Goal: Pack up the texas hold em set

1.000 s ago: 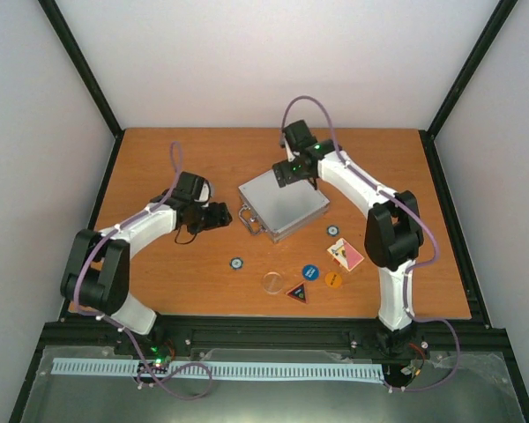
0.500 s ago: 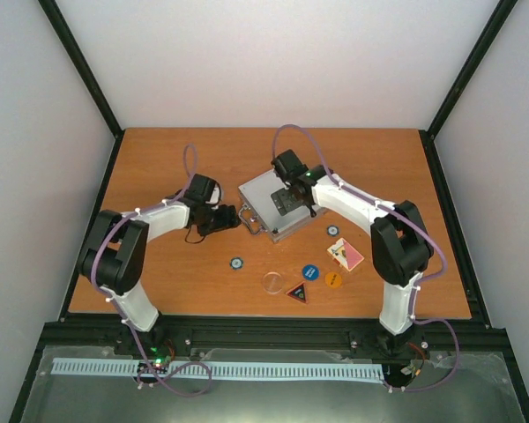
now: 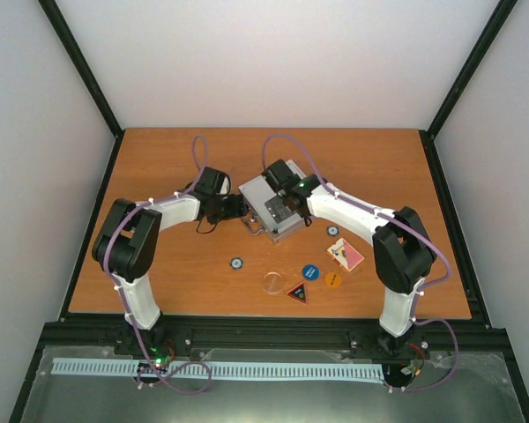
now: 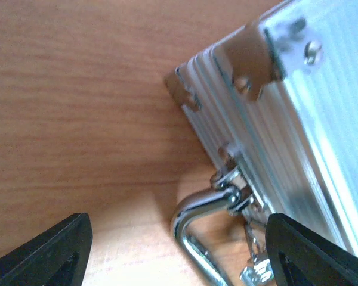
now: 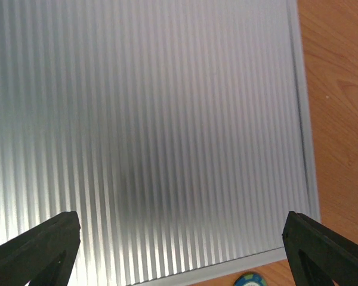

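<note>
While the shut silver case (image 5: 155, 137) lies mid-tabletop (image 3: 159, 159) where it did a second ago, both arms have closed in on it. The left fingers (image 4: 48, 256), earlier well to its left, now stand apart on either side of the metal handle (image 4: 194, 229), gripping nothing. The right fingers (image 5: 42, 250), moved in from the far corner, hover spread wide over the ribbed lid. Nearer the arms, chips (image 3: 236, 263), buttons (image 3: 310, 272) and cards (image 3: 346, 255) lie loose as before.

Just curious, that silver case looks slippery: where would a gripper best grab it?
Likely the metal loop handle on its side edge, coming in low from the left, where the left gripper stands open. The closed case lies flat, its ribbed lid too broad to pinch.
</note>
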